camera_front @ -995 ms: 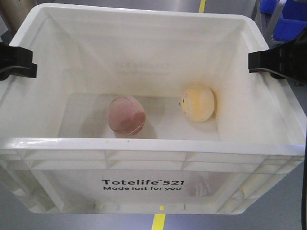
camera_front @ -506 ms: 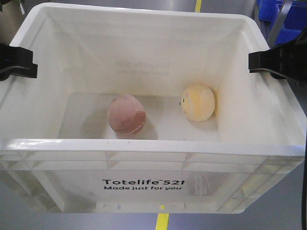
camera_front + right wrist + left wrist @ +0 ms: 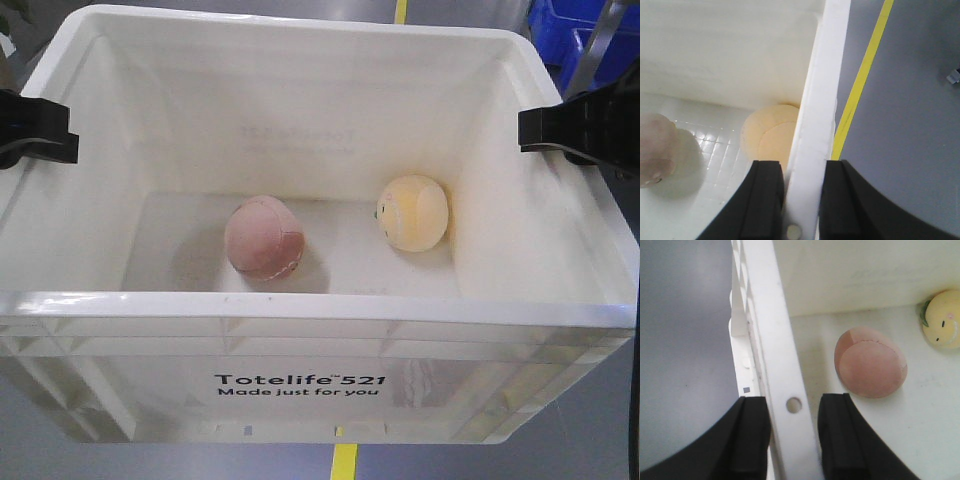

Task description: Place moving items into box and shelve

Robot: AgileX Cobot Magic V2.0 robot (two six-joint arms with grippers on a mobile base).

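Exterior front-facing, box: the white box (image 3: 300, 305) fills the frame, and its long axis runs left to right between the two arms.
Exterior front-facing, moving items: the pink ball (image 3: 264, 237) and the yellow ball (image 3: 413, 212) lie apart on the box floor. The pink one is left of centre, and the yellow one is near the right wall.
Exterior front-facing, grippers: the left gripper (image 3: 35, 130) is seen at the left end rim and the right gripper (image 3: 575, 130) at the right end rim, at about equal height.
Left wrist-mounted, left gripper: the left gripper (image 3: 792, 407) is pinched on the rim (image 3: 765, 315), one finger outside the wall and one inside.
Left wrist-mounted, nearer item: the pink ball is seen right of the inner finger, not touching it.
Right wrist-mounted, right gripper: the right gripper (image 3: 804, 172) is pinched on the opposite rim in the same way.
Right wrist-mounted, nearer item: the yellow ball is seen close against the wall, just above the inner finger.
Right wrist-mounted, floor: a yellow floor line (image 3: 865, 70) is seen outside the box.
Step judged: loading appears done and shelving remains. The two ends are best kept level so the balls are not rolled.
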